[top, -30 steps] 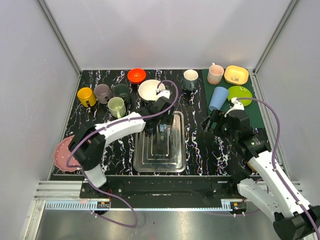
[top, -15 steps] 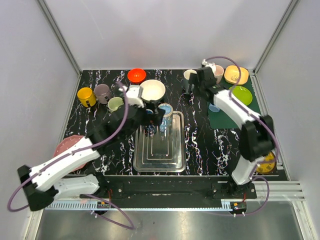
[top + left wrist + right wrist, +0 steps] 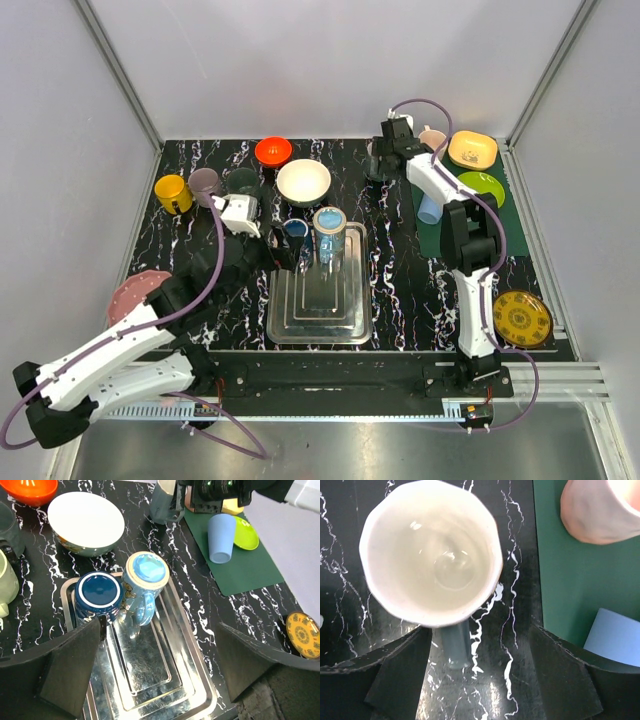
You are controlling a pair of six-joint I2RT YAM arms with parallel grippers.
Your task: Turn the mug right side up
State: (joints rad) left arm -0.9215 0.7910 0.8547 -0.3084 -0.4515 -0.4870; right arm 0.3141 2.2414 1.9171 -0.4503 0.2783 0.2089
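Observation:
Two mugs stand upside down at the far end of the steel tray (image 3: 320, 300): a light blue one (image 3: 328, 222) (image 3: 145, 575) with its handle facing me, and a dark blue one (image 3: 295, 228) (image 3: 97, 594) to its left. My left gripper (image 3: 280, 254) (image 3: 165, 680) is open and empty, above the tray's left side, short of both mugs. My right gripper (image 3: 384, 162) (image 3: 480, 680) is open and empty, right above an upright grey mug (image 3: 430, 550) with a white inside. That mug's handle lies between the fingers.
A white bowl (image 3: 303, 182), an orange bowl (image 3: 272, 150) and several upright mugs, one yellow (image 3: 172, 192), line the back left. On the green mat (image 3: 450, 230) are a blue tumbler (image 3: 431, 207), a pink mug (image 3: 432, 140) and dishes. A yellow plate (image 3: 523, 318) lies at the right.
The left arm has drawn back to the left, off the tray's far end. The right arm has swung from the table's right side to the grey mug at the back.

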